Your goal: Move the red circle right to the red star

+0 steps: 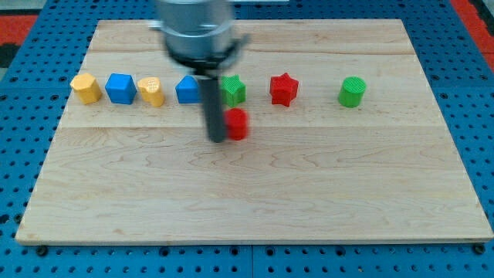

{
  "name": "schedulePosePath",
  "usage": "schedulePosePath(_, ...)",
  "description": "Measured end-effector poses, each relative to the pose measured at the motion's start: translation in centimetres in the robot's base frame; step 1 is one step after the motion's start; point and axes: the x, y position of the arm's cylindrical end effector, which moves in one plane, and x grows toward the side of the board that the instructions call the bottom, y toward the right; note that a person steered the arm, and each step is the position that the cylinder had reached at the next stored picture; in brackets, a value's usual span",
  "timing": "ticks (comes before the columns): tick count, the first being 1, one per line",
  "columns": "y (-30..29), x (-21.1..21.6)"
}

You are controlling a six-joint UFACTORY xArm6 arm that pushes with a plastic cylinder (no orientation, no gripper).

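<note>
While the push looks underway, it's prob less than halfway done, judging by where things sit. My tip (218, 140) is down on the wooden board (255, 208), pressed against the view's-left side of the red circle (237, 123), touching or as near as I can tell; slight blur there, so contact isn't 100% certain. No jaws on this rig, just a plain rod, so nothing to open or clamp; it's simply butted against the circle.

Rel. to my tip: red circle is immediately to the view's right. Red star (283, 89) is further to the view's right and up toward the view's top, still clearly apart from the circle. Green star-ish block (232, 90) sits just above the circle, toward the view's top, between tip and red star diagonally. Blue block (187, 90) is up and slightly to the view's left of the tip, partly hidden by the rod.

Left to do, as I judge it: circle needs to go past the red star's position and up to its row, ending on the star's right side, w/ room before the green cylinder (352, 92) far to the view's right. Straight rightward push along the current line should clear below the star; then an upward nudge.

Others, well to the view's left and up: orange block (152, 91), blue cube (120, 88), yellow block (86, 88). Not in the way.
</note>
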Motion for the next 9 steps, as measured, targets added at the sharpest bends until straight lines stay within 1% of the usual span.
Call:
schedulePosePath(1,4.4,0.0)
schedulePosePath(2,0.3,-0.6)
schedulePosePath(3,3.2,-2.1)
schedulePosePath(4,11.0,-2.2)
schedulePosePath(5,11.6,-2.1)
schedulePosePath(7,11.9,-5.8)
schedulePosePath(8,12.6,-2.7)
schedulePosePath(9,20.2,-1.0)
